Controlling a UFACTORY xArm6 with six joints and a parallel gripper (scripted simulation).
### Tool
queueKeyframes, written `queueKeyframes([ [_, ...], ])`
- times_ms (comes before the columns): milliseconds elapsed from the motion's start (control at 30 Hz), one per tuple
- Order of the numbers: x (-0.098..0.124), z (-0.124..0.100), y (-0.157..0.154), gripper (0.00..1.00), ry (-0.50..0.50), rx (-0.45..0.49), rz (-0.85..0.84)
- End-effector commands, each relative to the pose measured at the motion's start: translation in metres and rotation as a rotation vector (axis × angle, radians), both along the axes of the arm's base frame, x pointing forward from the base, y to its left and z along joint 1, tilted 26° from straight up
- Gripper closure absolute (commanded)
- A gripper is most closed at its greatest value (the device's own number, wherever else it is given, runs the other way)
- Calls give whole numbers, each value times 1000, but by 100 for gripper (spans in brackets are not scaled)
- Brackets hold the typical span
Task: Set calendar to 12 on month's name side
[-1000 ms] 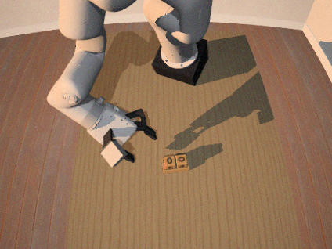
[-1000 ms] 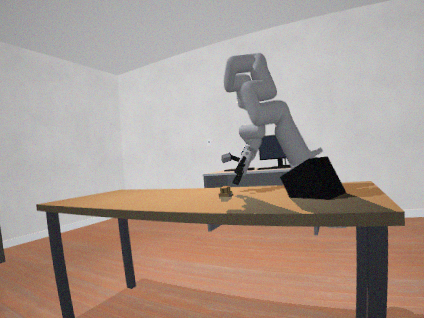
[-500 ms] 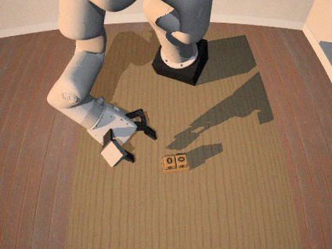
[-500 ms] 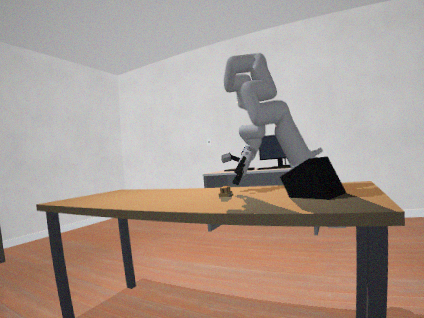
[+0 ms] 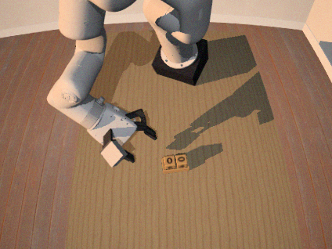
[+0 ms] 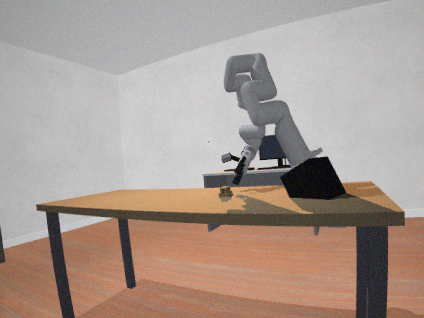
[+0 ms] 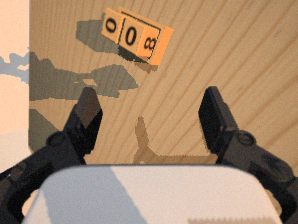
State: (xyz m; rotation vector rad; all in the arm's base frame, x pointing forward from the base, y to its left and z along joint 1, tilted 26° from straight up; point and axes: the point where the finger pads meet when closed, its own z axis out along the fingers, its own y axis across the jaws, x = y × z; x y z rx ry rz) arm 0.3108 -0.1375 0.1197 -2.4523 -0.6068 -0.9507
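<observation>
My gripper [image 5: 142, 145] hangs over the table [image 5: 243, 203] with its fingers spread as wide as they go and nothing between them. The calendar, a small tray [image 5: 175, 169] holding two cubes, sits to the right of the gripper, apart from it, flat on the table. In the wrist view the cubes [image 7: 131, 36] lie beyond the fingertips. The step in hand, as I judge it, is the approach to one cube: I should line the jaws across a cube's two free faces, come down straight so neither finger nudges the neighbour or the tray, and close only when centred. Readable writing: both cubes show 0 on top, and the end face of the cube nearer the gripper shows 8. The month's name cannot be read.
</observation>
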Motion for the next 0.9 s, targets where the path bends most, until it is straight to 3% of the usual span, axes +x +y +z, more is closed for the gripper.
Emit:
queueKeyframes([
  [0, 0, 1, -1, 0, -2, -2, 0],
  [333, -1, 1, 1, 0, 4, -16, 15],
  [800, -36, 14, 22, 0, 96, -417, 352],
  [867, -36, 14, 22, 0, 96, -417, 352],
])
